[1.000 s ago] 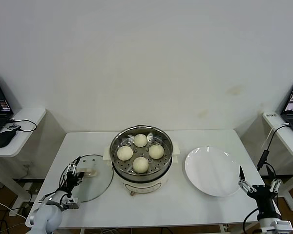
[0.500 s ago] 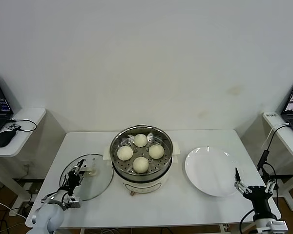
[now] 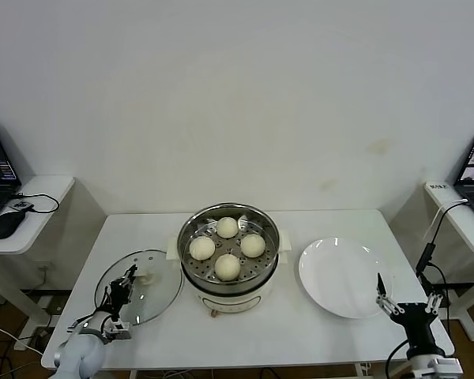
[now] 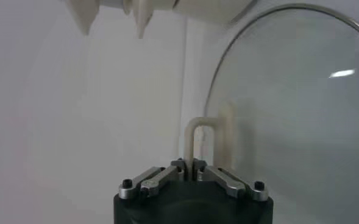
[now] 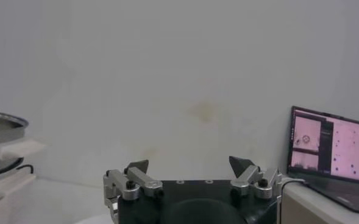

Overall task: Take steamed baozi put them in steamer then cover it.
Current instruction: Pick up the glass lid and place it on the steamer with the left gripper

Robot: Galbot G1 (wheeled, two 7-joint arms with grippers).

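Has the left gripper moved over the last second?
Yes. The left gripper has edged toward the lid handle and shut on it; the lid itself lies where it was, beside the steamer.

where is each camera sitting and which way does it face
Head view: on the robot's head, looking forward and down at the table, the steamer with four baozi and the plate; both claws show low at the sides.
Left wrist view: behind the left claw, shut on the cover's handle.
Right wrist view: behind the open right claw, facing the wall and a laptop.
Shared: head and left wrist views both show the cover and the left claw.
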